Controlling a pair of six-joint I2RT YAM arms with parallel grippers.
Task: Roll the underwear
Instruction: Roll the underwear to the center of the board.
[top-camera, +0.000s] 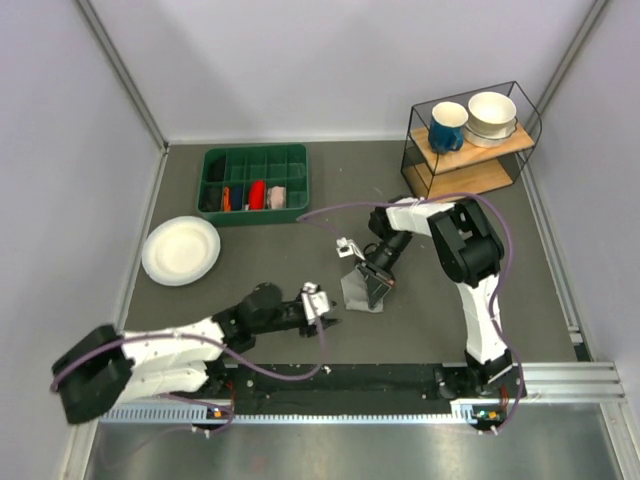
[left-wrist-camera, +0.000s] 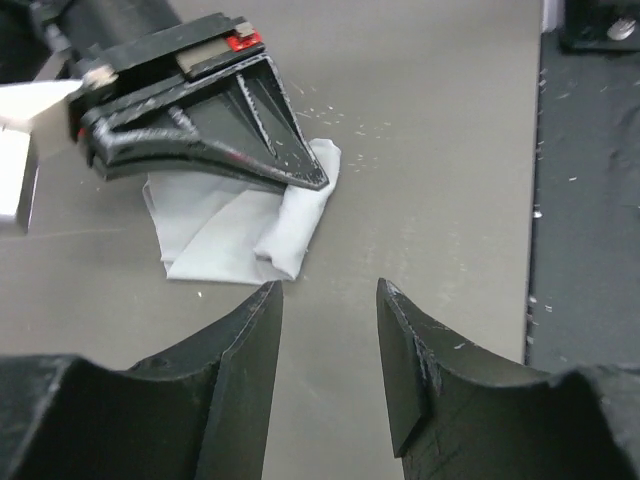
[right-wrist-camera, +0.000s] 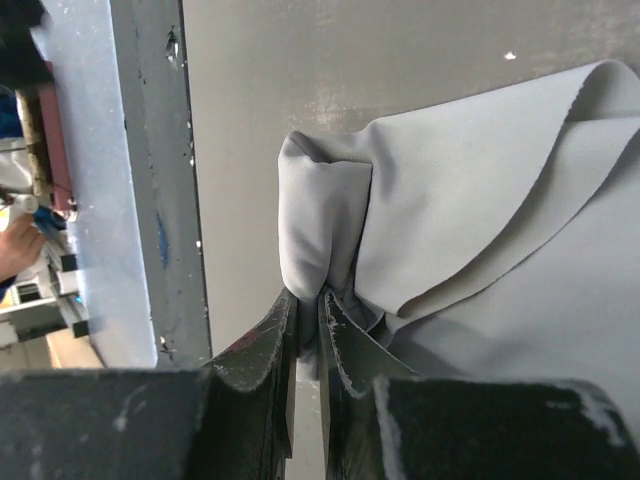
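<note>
The underwear (top-camera: 360, 290) is lying on the grey table (top-camera: 270, 250) at centre frame in the top view, below and right of the green tray (top-camera: 255, 216). It's partly rolled: a short fat roll along one edge, w/ flat loose fabric beside it.

The right gripper (right-wrist-camera: 307, 298) is sitting right on it, jaws drawn nearly together and pinching the near end of that rolled fold. In the right wrist view the roll is running straight up the frame from the fingertips, w/ the loose sheet spreading to the right. That arm is the nearer one by far, since it's already holding cloth.

The left gripper (left-wrist-camera: 328, 290) is standing open, approx. halfway, w/ nothing between the jaws but bare table. In the left wrist view the garment is lying ahead and to the upper left, its near edge just short of the left-hand fingertip. That tip isn't grazing cloth, it's hanging higher up. The roll's long axis is running bottom to top of that frame, leaning slightly right, so its near end is pointing almost at this claw. The flat part is lying to the left of it.

Judging from this, the roll needs turning sideways over the flat part, i.e. across its axis. The left claw would have to edge up and left to catch the free end.
</note>
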